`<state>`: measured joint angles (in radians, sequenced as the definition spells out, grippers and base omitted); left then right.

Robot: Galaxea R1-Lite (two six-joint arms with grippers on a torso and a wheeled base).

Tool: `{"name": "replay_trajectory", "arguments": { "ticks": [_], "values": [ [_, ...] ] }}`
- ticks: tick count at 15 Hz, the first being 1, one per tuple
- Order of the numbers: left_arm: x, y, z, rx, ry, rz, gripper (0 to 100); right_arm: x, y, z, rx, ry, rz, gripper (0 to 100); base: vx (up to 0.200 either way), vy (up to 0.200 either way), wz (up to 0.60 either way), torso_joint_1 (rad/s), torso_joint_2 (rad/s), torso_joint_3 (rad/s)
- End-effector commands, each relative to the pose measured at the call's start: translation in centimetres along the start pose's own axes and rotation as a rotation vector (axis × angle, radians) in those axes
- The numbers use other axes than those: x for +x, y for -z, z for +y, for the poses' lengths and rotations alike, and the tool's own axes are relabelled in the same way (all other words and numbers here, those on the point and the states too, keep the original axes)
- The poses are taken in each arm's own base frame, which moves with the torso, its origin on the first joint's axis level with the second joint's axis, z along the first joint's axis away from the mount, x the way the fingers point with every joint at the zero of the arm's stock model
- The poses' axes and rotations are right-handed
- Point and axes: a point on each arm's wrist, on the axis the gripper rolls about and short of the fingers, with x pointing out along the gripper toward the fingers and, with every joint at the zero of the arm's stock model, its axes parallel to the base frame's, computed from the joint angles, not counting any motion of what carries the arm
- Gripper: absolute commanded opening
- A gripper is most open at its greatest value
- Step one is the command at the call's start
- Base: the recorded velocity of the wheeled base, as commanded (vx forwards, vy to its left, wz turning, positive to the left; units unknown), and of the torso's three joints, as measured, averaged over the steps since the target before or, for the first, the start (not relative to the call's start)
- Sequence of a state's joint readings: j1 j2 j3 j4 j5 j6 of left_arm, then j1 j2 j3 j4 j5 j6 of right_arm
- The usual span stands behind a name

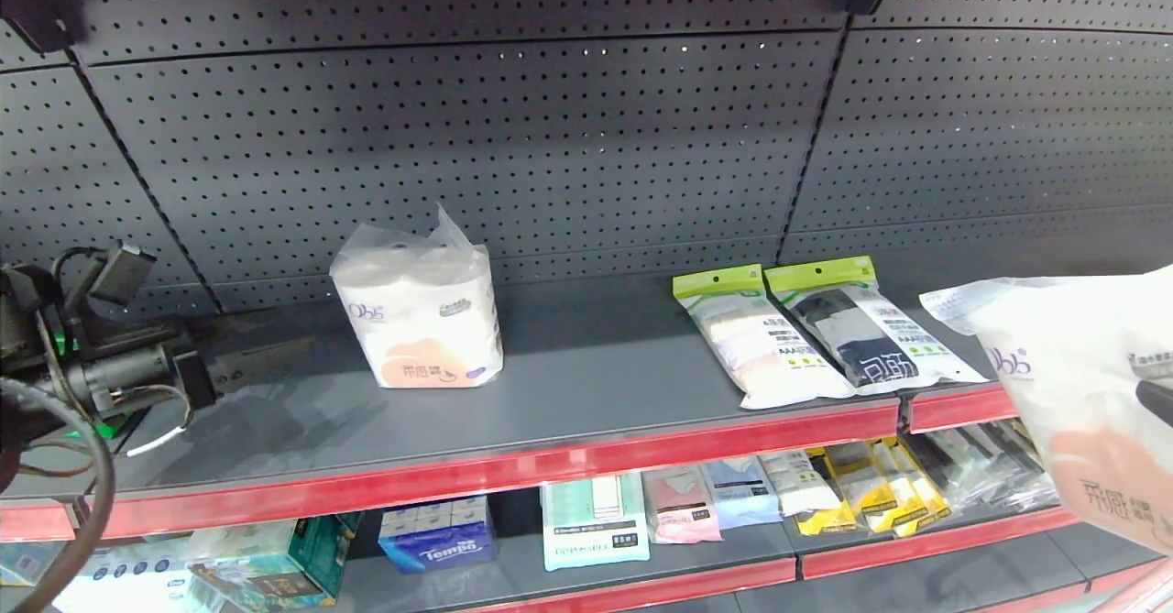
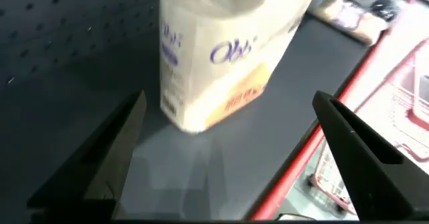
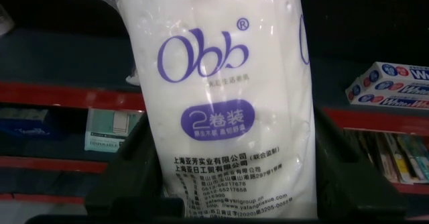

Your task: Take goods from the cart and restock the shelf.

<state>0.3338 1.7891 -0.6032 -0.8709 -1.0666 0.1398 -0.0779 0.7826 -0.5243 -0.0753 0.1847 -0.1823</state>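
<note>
Head view: right gripper (image 3: 234, 177) clamps held pack (image 1: 1081, 411), in air at right of shelf (image 1: 586, 384); left gripper (image 1: 261, 364) wide open, empty. I'd stand it upright just beside shelved pack (image 1: 419, 306), release gently.

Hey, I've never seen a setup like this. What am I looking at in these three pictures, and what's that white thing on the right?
It is a two-armed robot stocking a shop shelf. The wide picture comes from its head camera, the other two from cameras on its wrists. On the shelf stands one white roll pack, and two green-topped packets lie flat. The white thing is a second pack, clamped in the right gripper. The left gripper is open and empty, beside the roll pack.
</note>
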Motion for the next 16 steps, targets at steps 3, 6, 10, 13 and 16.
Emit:
{"name": "replay_trajectory", "arguments": {
  "ticks": [3,6,10,13,16],
  "values": [
    [3.6,2.4,2.4,0.007,0.093,0.003,100,0.2,0.1,0.0,-0.001,-0.001,0.012,0,0.000,0.000,0.00,0.000,0.00,0.000],
    [5.0,3.7,3.8,0.025,0.126,-0.012,100,0.2,0.1,0.0,-0.004,0.001,0.010,0,0.000,0.000,0.00,0.000,0.00,0.000],
    [5.9,3.8,5.2,0.023,0.146,-0.022,100,0.1,0.1,0.0,-0.007,0.001,0.010,0,0.000,0.000,0.00,0.000,0.00,0.000],
    [6.7,3.4,6.5,0.051,0.155,-0.039,100,0.0,0.1,0.0,-0.008,0.003,0.008,0,0.000,0.000,0.00,0.000,0.00,0.000],
    [8.8,3.1,5.7,0.043,0.214,-0.039,100,0.1,0.1,0.0,-0.012,0.001,0.014,0,0.000,0.000,0.00,0.000,0.00,0.000]
  ]
}}
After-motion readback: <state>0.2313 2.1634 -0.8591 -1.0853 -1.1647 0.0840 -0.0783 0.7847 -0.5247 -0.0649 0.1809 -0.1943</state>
